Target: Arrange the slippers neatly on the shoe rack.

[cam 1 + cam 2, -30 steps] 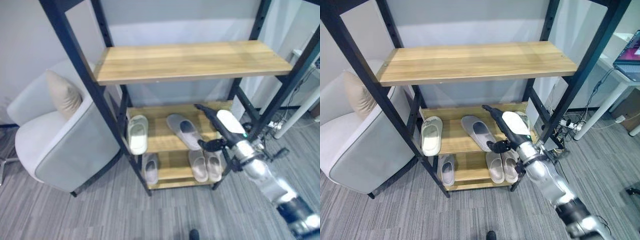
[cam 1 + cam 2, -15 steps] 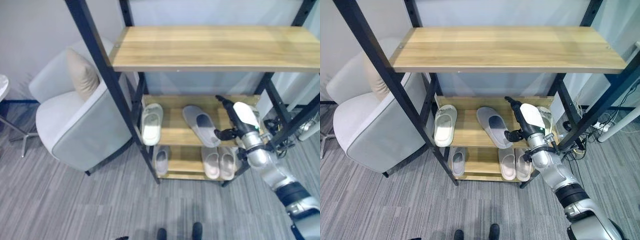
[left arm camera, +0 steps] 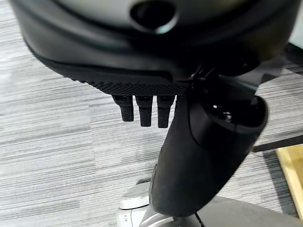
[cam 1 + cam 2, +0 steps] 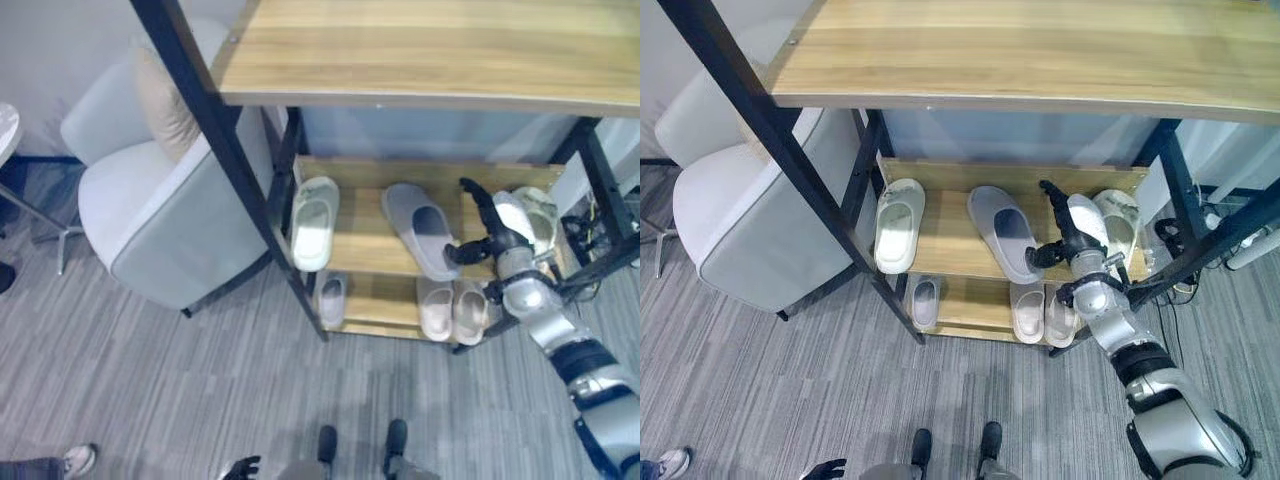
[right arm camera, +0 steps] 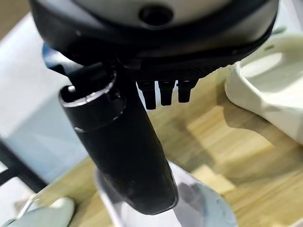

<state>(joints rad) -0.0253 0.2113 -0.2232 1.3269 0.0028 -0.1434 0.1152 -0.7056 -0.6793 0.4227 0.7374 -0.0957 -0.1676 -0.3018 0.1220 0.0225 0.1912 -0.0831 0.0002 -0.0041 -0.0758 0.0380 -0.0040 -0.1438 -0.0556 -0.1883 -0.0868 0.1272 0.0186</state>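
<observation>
On the middle wooden shelf (image 4: 950, 235) of the black-framed shoe rack (image 4: 760, 110), a white slipper (image 4: 897, 224) lies at the left edge, a grey slipper (image 4: 1002, 231) mid-shelf and a pale slipper (image 4: 1118, 222) at the right end. The right hand (image 4: 1072, 235) reaches between the last two, fingers straight, thumb by the grey slipper's edge. More slippers line the bottom shelf (image 4: 975, 310). A light armchair (image 4: 740, 240) stands left on grey carpet (image 4: 790, 390). The left hand (image 3: 203, 137) hangs relaxed over the carpet.

**Even indoor light, soft shadows**

Bright, diffuse light falls from above. The top shelf (image 4: 1040, 55) shades the middle shelf (image 4: 950, 235) beneath it. In the right wrist view the robot hand (image 5: 118, 142) shows blurred, very close.
</observation>
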